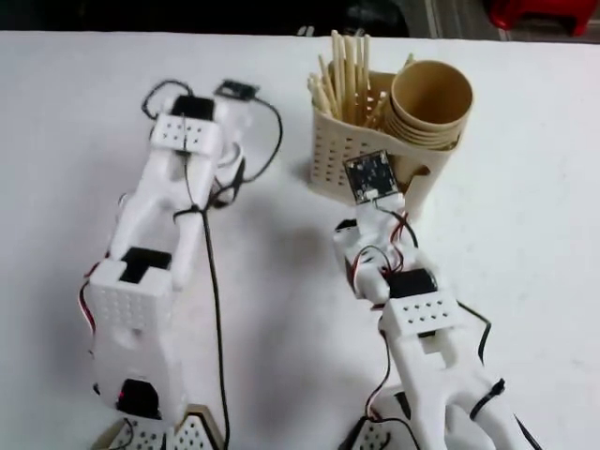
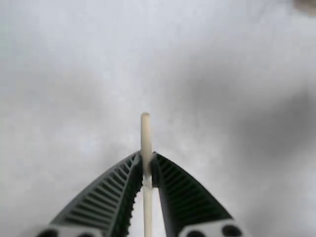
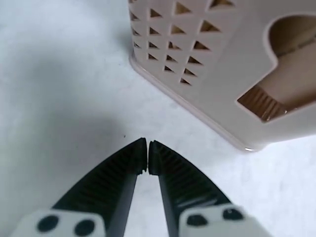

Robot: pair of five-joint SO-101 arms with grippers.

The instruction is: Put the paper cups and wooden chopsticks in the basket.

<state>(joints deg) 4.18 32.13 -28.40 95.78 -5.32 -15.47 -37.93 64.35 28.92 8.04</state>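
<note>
Gripping a lone chopstick, with the basket well apart

High view: the basket [image 1: 339,157] stands on the white table [image 1: 525,234] toward the far side; a bundle of wooden chopsticks [image 1: 345,67] stands upright in one compartment, and a nested stack of paper cups [image 1: 431,101] sits in the one beside it; the right arm [image 1: 422,319] reaches up to the basket's near wall, while the left arm [image 1: 155,220] lies well apart from it over bare table.

Left wrist view: the left gripper [image 2: 146,158] is clamped on a single chopstick [image 2: 145,132], its ribbed fingers pressed against the stick from both sides; a short length stands out past the tips and the rest runs back between the jaws; blank table lies beyond.

Right wrist view: the right gripper [image 3: 147,145] has its tips together and holds nothing; it hovers just above the table, near a corner of the basket; a cup shows through the side cut-out.

Handling, as a judgement: the chopstick is light, stiff and smooth, so it can twist or slide in a narrow pinch; the hold looks near one end, which may let the long part swing; it should go in upright among the others; the cups are light and crush easily, best taken at the rim.
</note>
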